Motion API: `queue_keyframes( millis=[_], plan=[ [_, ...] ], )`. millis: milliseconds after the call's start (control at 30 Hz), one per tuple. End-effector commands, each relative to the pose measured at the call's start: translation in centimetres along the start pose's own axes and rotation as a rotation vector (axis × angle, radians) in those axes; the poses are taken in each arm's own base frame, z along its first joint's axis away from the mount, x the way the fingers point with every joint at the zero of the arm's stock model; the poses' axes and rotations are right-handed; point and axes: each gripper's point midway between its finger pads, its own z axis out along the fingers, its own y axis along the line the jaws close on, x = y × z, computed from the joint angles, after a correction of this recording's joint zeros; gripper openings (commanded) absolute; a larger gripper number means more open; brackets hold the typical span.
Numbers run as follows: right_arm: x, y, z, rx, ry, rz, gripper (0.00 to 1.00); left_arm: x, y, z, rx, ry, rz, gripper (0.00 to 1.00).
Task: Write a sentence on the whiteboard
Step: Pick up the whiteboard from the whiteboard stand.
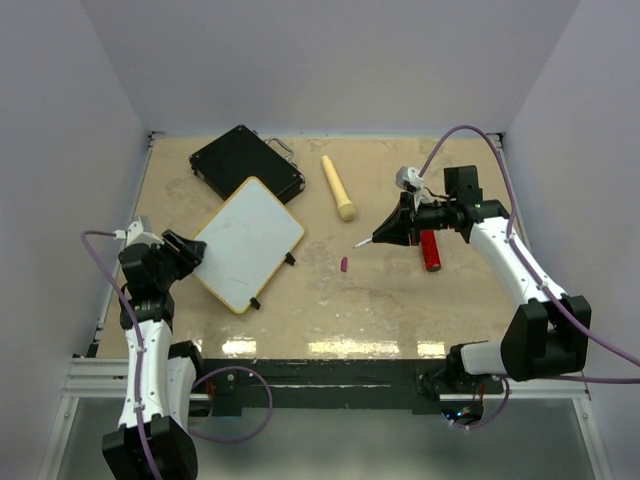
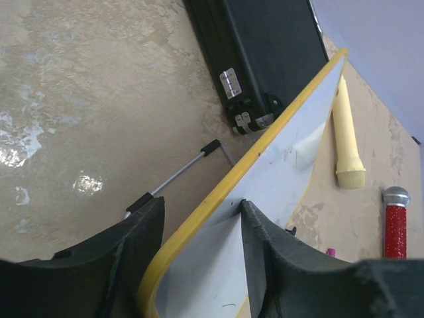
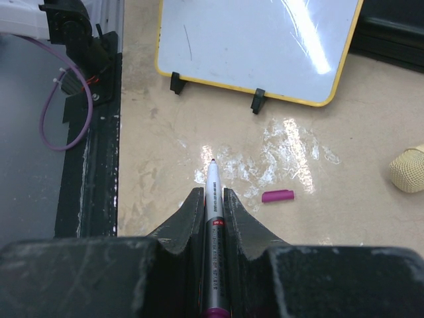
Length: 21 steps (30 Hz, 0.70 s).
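Step now: You are getting ready to write. No words are on the whiteboard [image 1: 248,240] yet; it only has a few tiny marks.
Whiteboard place: It lies near the left edge of the bench [image 1: 400,300], turned at an angle. Its far corner is close to the black case [image 1: 244,163]; you cannot tell if they touch.
Left gripper [image 2: 199,245]: Its two fingers sit on either side of the board's yellow edge, one finger over the white face and one outside the frame. They are partly open. You cannot tell yet if they pinch the board.
Right gripper [image 3: 212,205]: It is squeezed tight on a marker [image 3: 213,218]. The tip points out toward the board, over the bare middle of the bench, well apart from the board.
Cap: The small pink cap [image 3: 277,195] lies on the bench just beside the marker tip, so the marker looks ready to use.
Next move: You likely need to hold the board steady with the left gripper. Then bring the marker tip across to the white face and touch it softly.
Count: one whiteboard, one marker, one pink cap, one black case, one cream microphone [image 1: 338,187], one red microphone [image 1: 430,250], two grippers.
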Motion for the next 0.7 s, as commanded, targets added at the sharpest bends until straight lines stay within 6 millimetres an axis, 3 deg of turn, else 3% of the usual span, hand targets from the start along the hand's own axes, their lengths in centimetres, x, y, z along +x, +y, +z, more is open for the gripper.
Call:
queue_keyframes(
  millis=[0,400,667],
  plan=[
    [0.2,0.2,0.2,-0.018,-0.001,-0.002,0.00,-1.0,-1.2,-0.1,0.060,-0.032,0.022,0.49],
    [0.7,-0.1,0.4,-0.013,0.011,0.010,0.00,-4.7,-4.5,-0.9,0.167,-0.113,0.181,0.00],
    [0.8,-0.5,0.5,-0.007,0.018,0.012,0.00,-7.7,-9.3,-2.1,0.355,-0.178,0.322,0.00]
  ],
)
